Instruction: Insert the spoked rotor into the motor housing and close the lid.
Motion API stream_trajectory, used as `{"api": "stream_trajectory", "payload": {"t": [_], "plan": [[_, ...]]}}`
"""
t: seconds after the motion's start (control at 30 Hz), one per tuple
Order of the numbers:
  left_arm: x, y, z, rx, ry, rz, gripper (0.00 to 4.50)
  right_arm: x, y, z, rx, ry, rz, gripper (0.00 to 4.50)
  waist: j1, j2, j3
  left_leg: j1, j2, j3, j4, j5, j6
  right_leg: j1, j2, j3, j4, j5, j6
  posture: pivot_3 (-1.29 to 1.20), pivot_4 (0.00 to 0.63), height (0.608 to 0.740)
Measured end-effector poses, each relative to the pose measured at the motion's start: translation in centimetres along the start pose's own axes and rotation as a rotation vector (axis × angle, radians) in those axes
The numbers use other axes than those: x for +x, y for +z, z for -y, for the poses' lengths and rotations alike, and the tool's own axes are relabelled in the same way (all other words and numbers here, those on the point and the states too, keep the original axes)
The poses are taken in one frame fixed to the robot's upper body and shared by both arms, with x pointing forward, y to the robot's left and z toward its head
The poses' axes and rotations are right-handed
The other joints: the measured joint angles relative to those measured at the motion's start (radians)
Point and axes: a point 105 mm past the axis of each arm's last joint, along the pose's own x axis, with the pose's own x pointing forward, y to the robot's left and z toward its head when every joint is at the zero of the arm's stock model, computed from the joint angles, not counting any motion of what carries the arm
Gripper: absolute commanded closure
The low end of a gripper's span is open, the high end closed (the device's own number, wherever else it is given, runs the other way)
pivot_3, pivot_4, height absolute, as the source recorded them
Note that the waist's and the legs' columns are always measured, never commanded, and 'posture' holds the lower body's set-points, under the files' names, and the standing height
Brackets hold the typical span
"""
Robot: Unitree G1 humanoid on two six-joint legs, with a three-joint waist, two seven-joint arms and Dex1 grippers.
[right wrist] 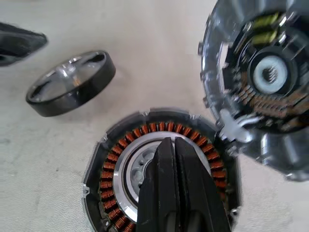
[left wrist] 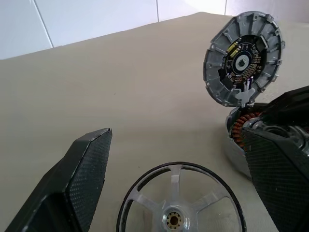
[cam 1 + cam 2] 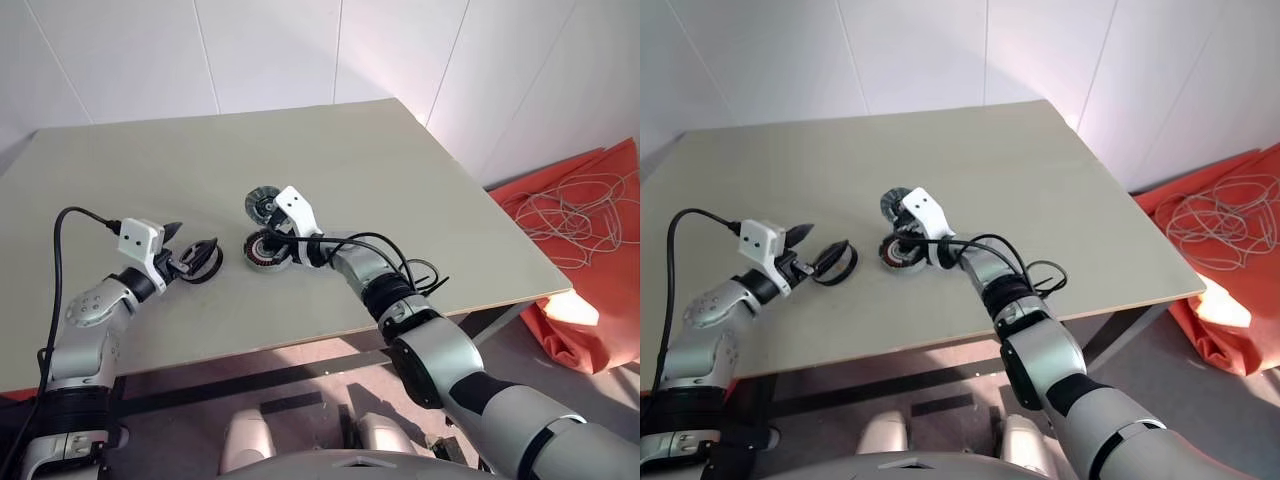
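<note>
1. Head views: a pale grey-green rectangular counter (image 3: 350, 160) carries the short round motor housing (image 3: 266, 250) with a silvery rim and reddish-copper windings. Its flat, dark grey ribbed lid (image 3: 262, 204) stands tilted up at the housing's far side, hinged open. The thin black ring-shaped spoked rotor (image 3: 203, 262) lies on the counter just left of the housing. The left gripper (image 3: 192, 248) sits at the rotor with its fingers spread to either side (released, nothing grasped). The right gripper (image 3: 272, 248) reaches over the housing from the right. An orange cloth (image 3: 590, 260) with a tangle of pale cable (image 3: 580, 215) lies on the floor past the counter's right edge.

2. Left wrist view: the rotor (image 2: 181, 203) lies between the two spread black fingers (image 2: 79, 179), its pale spokes and brass-coloured hub facing up. Beyond it stand the housing (image 2: 239, 140) and the raised lid (image 2: 243, 58).

3. Right wrist view: the right gripper (image 1: 175, 159) is clenched, fingers pressed together, over the housing's (image 1: 159, 169) pale centre. The lid (image 1: 260, 82) stands beside it; the rotor (image 1: 71, 83) lies apart on the counter.
</note>
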Motion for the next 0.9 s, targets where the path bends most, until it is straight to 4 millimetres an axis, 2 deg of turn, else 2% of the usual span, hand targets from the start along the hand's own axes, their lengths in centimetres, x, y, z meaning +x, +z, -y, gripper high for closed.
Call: {"api": "stream_trajectory", "payload": {"t": [0.07,0.13,0.27,0.4,0.6,0.9], "plan": [[-0.5,-0.4,-1.2,-0.013,0.047,-0.020,0.00,-1.1,1.5,0.2,-0.027,0.015,0.044,4.47,0.000,0.000,0.000,0.000,0.000,0.000,-0.001,0.000,0.000,0.000,0.000,0.000,-0.001,0.000,0.000,0.00,0.000,0.740],[-0.8,-0.8,-1.8,-0.029,0.078,-0.031,0.00,-2.3,1.9,0.3,-0.041,0.026,0.062,4.47,0.001,-0.001,0.000,0.000,0.000,0.000,-0.001,0.000,0.000,0.000,0.000,0.000,-0.002,0.000,0.000,0.00,0.000,0.740],[-1.4,-1.8,-2.5,-0.064,0.120,-0.068,0.00,-4.3,0.5,0.3,-0.028,0.041,0.030,4.47,0.004,-0.001,0.000,0.000,-0.001,0.000,-0.001,0.000,0.000,0.000,0.000,0.000,-0.002,0.000,0.000,0.00,0.000,0.740],[-1.7,-2.5,-2.8,-0.101,0.150,-0.102,0.00,-5.6,-0.4,1.1,-0.018,0.008,-0.005,4.47,0.003,-0.001,0.000,0.002,0.000,0.000,-0.001,0.000,-0.001,0.001,0.000,0.000,0.000,0.000,0.000,0.00,0.000,0.740],[-2.2,-3.6,-3.4,-0.236,0.201,-0.179,0.00,-6.2,-0.6,1.9,-0.001,-0.035,-0.015,4.47,0.001,-0.001,0.000,0.002,-0.001,0.000,0.000,0.001,-0.001,0.001,0.000,0.000,0.000,0.000,0.000,0.00,0.000,0.740],[-3.5,-2.8,-3.4,-0.468,0.209,-0.182,0.00,-6.3,-0.7,2.1,0.008,-0.052,-0.014,4.47,0.001,-0.001,0.000,0.001,-0.001,0.000,0.000,0.000,0.000,0.001,0.000,0.000,-0.001,0.000,0.000,0.00,0.000,0.740]]}}
